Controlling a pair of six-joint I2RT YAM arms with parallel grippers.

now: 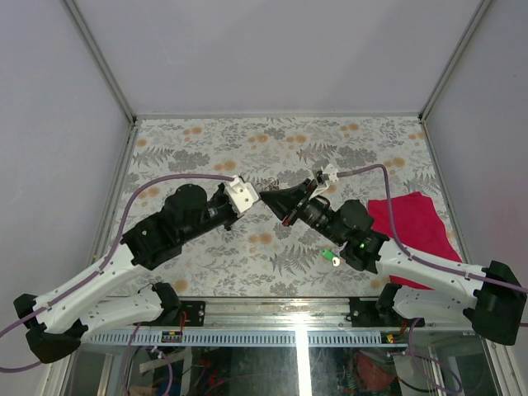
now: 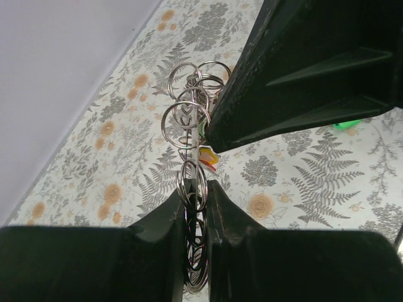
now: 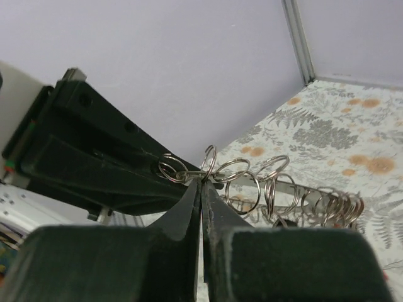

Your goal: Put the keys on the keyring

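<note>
Cloth [image 1: 417,224] R side, grn key [image 1: 327,255] nearby

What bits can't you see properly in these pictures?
Left wrist: the right gripper covers most of the green key and yellow-red key heads.
Right wrist: its own fingers hide what they pinch beside the keyring.
Top: the keyring is too small, lost between left gripper and right gripper.

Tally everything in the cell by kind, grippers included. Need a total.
Keyring chain: 1
Green key: 1, lying loose
Crimson cloth: 1
Grippers: 2, left gripper and right gripper, both shut on the chain
Total: 5. A yellow-and-red bit beside the chain is too hidden to count.
</note>
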